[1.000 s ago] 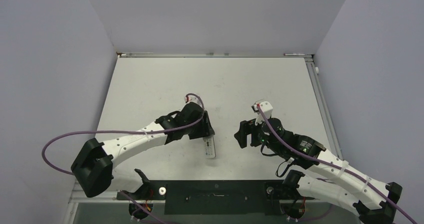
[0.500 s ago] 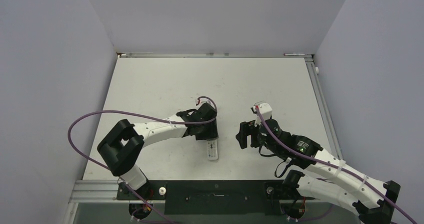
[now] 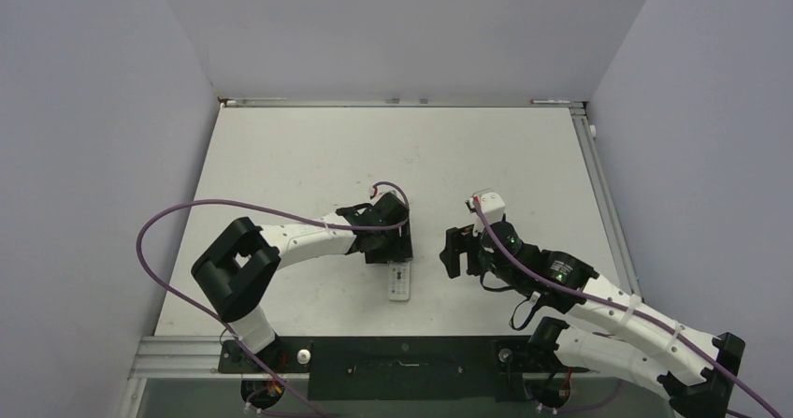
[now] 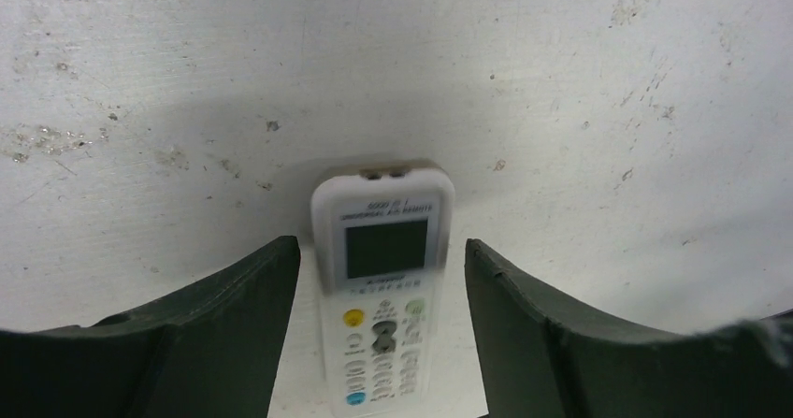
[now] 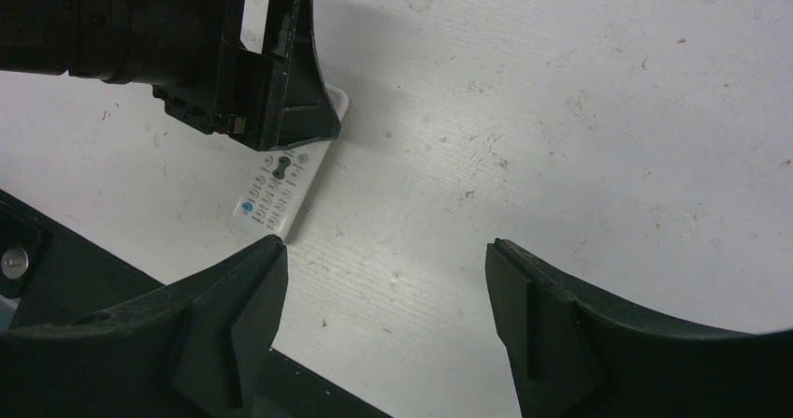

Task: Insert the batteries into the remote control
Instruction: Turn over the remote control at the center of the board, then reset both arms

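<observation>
Remote control [image 4: 383, 287] lies buttons-up on the worktop [image 4: 561, 81] between our spread left fingers [image 4: 234, 324]; right fingers [image 5: 224, 315] gape empty. Closing off-centre, we could skid or spin it instead of gripping.

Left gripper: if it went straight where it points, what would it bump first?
Probably the remote control, lying buttons-up between the open fingers of the left gripper, with the table right beneath it. How close it is, I cannot tell.
</observation>
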`<state>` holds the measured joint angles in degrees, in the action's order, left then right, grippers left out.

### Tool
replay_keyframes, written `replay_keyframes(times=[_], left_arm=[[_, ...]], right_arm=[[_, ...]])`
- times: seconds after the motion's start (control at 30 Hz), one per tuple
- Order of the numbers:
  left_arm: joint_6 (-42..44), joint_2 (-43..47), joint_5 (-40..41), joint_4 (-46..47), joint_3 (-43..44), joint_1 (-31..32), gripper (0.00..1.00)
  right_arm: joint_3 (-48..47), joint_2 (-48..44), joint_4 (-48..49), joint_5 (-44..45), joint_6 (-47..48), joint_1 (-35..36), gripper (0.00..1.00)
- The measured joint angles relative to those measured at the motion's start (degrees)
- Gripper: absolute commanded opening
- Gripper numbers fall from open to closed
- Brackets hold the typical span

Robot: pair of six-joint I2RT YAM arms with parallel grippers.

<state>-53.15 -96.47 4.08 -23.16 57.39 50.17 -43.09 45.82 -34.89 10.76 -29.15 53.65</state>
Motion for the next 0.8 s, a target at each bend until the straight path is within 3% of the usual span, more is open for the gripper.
replay_keyframes(times=[0.07, 0.1, 0.47, 0.8], left_arm=[[0.04, 0.0, -0.07, 0.02, 0.0, 0.0, 0.69], [0.07, 0.0, -0.07, 0.02, 0.0, 0.0, 0.99], [0.76, 0.63, -0.28, 0.04, 0.0, 0.0, 0.96], [3.58, 7.43, -0.72, -1.05, 0.0, 0.0, 0.96]], right_arm=[[0.0, 0.22, 0.0, 0.0, 0.0, 0.0, 0.76], [0.0, 0.35, 0.0, 0.0, -0.02, 0.0, 0.76], [-0.85, 0.57, -1.99, 0.5, -0.02, 0.0, 0.77], [-3.34, 0.57, -3.45, 2.89, -0.17, 0.0, 0.77]])
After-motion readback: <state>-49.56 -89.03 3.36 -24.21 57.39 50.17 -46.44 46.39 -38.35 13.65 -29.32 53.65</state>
